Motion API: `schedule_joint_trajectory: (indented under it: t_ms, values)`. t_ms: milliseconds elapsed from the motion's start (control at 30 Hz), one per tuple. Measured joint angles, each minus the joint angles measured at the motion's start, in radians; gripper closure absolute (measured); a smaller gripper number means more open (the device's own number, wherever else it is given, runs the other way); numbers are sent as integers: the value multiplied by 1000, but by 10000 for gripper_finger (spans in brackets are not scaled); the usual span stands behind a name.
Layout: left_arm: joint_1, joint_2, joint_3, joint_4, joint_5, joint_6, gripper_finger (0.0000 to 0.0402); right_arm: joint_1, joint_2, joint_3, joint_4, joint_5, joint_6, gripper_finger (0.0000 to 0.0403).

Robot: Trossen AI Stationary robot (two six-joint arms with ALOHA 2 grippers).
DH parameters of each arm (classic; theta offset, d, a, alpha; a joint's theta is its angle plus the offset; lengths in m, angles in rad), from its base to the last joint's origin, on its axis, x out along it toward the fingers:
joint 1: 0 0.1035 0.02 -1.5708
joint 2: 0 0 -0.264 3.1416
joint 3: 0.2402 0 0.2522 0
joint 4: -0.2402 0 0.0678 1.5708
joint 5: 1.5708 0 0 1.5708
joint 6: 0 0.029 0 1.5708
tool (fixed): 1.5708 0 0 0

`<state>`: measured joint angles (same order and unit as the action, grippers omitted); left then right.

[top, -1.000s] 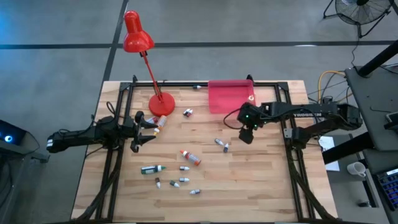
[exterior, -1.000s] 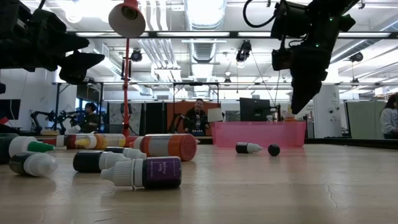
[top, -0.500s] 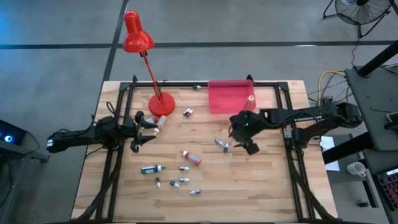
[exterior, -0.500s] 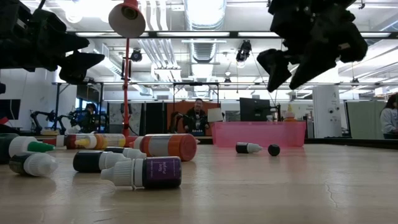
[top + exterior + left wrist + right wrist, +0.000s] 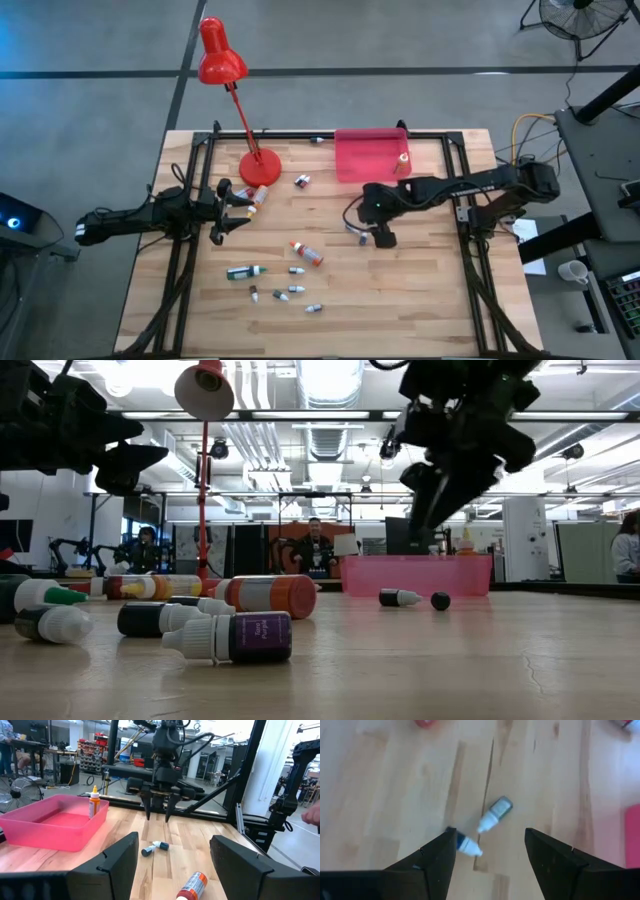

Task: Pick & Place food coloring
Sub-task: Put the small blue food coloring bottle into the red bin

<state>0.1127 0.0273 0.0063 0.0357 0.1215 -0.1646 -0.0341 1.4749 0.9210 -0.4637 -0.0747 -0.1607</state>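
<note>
Food coloring bottles lie scattered on the wooden table. Two small whitish ones (image 5: 356,233) lie on their sides close together; they also show as the two small bottles (image 5: 494,814). My right gripper (image 5: 377,230) hangs above them, open and pointing down, one finger on either side, touching nothing; it shows as well as the right gripper (image 5: 157,814). An orange-red bottle (image 5: 306,253), a dark green one (image 5: 243,271) and several tiny ones (image 5: 290,292) lie nearer the near edge. One orange bottle (image 5: 403,158) stands upright in the pink tray (image 5: 365,160). My left gripper (image 5: 236,200) waits open beside the lamp base.
The red desk lamp's base (image 5: 260,166) stands at the far left, with a bottle (image 5: 259,195) beside it and another small one (image 5: 302,181) nearby. The pink tray sits at the far edge. Bare wood lies toward the near right. People sit in the room behind.
My right gripper has moved from beside the pink tray toward the table's left and a little nearer, turning about its wrist, and now hangs over the two small bottles. The bottles have stayed where they were.
</note>
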Motion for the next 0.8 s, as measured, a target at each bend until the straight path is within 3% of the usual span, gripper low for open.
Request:
schedule_joint_trajectory:
  t_ms: [267,333,500,600,800]
  values:
    - [0,0,0,11,-26,-7,182,1,14,27,-2,-1,-3,174]
    - [0,0,0,59,-28,-127,182,1,12,25,-4,-2,33,174]
    - [0,1,0,213,-35,-677,182,1,11,25,-3,-2,143,174]
    - [0,1,0,299,-59,-900,182,2,11,25,-3,-2,229,174]
    - [0,2,0,348,-178,-925,182,1,13,24,19,-3,362,174]
